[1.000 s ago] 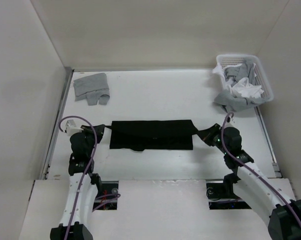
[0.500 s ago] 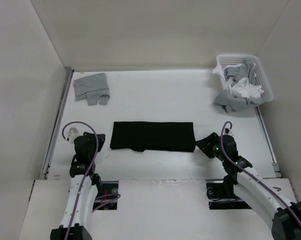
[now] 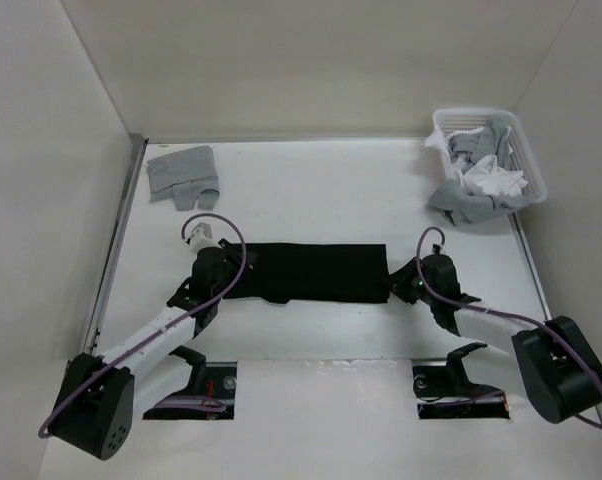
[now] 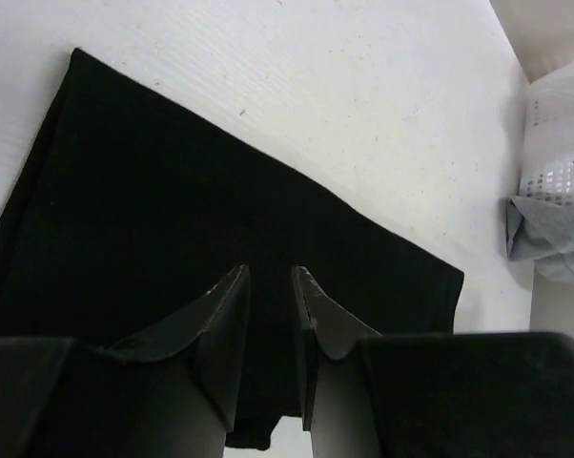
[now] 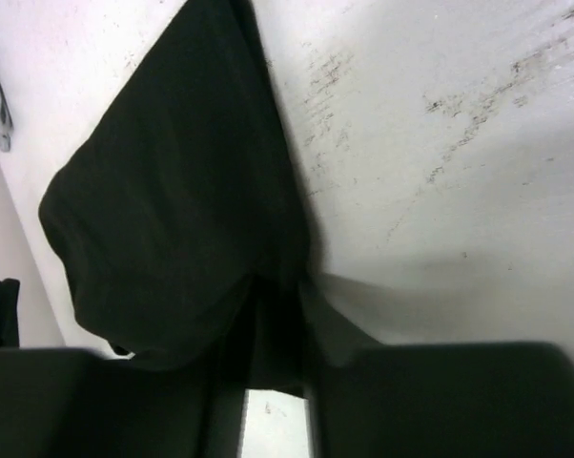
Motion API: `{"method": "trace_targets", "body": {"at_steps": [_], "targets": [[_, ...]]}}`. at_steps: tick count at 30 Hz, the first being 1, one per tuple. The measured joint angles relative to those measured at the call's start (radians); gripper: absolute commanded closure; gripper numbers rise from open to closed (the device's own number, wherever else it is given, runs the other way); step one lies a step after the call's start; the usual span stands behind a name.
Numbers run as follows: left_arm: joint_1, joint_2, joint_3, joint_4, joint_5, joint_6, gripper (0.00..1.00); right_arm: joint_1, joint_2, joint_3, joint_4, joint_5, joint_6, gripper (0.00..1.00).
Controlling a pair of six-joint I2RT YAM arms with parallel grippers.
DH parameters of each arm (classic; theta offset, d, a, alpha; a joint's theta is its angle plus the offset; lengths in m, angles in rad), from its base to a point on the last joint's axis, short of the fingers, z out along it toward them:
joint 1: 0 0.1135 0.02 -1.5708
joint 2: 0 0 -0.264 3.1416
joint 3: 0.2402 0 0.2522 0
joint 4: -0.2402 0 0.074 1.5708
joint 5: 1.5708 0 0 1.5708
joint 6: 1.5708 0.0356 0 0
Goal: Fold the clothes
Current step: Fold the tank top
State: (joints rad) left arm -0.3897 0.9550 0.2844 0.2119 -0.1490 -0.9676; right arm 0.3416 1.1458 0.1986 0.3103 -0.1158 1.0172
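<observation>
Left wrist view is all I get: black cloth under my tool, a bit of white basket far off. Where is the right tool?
Observer: The right tool sits low at the right end of the folded black soft-fabric T-shirt.
Operator: Does it hold the cloth?
Observer: In the right wrist view the shirt's end reaches in between its fingers. I cannot tell whether they pinch it.
Operator: Any other cloth loose out there?
Observer: A small folded grey cloth garment lies at the far left, well apart from the shirt.
</observation>
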Motion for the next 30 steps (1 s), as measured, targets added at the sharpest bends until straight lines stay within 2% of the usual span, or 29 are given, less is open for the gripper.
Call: {"method": "trace_targets", "body": {"at_steps": [4, 6, 9, 12, 16, 19, 23, 26, 30], "targets": [[-0.015, 0.023, 0.016, 0.042, -0.025, 0.003, 0.77, -0.003, 0.018, -0.003, 0.044, -0.005, 0.025, 0.95], [-0.025, 0.032, 0.027, 0.065, -0.033, 0.006, 0.77, -0.013, 0.018, -0.01, 0.079, -0.006, 0.039, 0.98], [-0.051, 0.056, 0.037, 0.104, -0.039, 0.007, 0.77, -0.06, -0.043, -0.039, 0.11, -0.012, 0.053, 1.0], [-0.09, 0.099, 0.04, 0.138, -0.048, 0.006, 0.77, -0.128, -0.19, -0.05, 0.064, -0.012, 0.038, 1.0], [-0.166, 0.185, 0.053, 0.183, -0.061, 0.005, 0.76, -0.185, -0.409, -0.003, -0.09, 0.0, -0.037, 0.99], [-0.206, 0.245, 0.068, 0.214, -0.065, 0.002, 0.74, -0.184, -0.48, 0.09, -0.216, 0.016, -0.111, 0.99], [-0.217, 0.26, 0.081, 0.238, -0.066, -0.001, 0.73, -0.071, -0.451, 0.22, -0.299, 0.071, -0.188, 0.99], [-0.207, 0.236, 0.082, 0.247, -0.068, -0.001, 0.73, 0.115, -0.349, 0.321, -0.339, 0.136, -0.245, 0.98], [-0.165, 0.156, 0.081, 0.244, -0.068, -0.001, 0.72, 0.35, -0.134, 0.478, -0.392, 0.229, -0.319, 0.97]]}}
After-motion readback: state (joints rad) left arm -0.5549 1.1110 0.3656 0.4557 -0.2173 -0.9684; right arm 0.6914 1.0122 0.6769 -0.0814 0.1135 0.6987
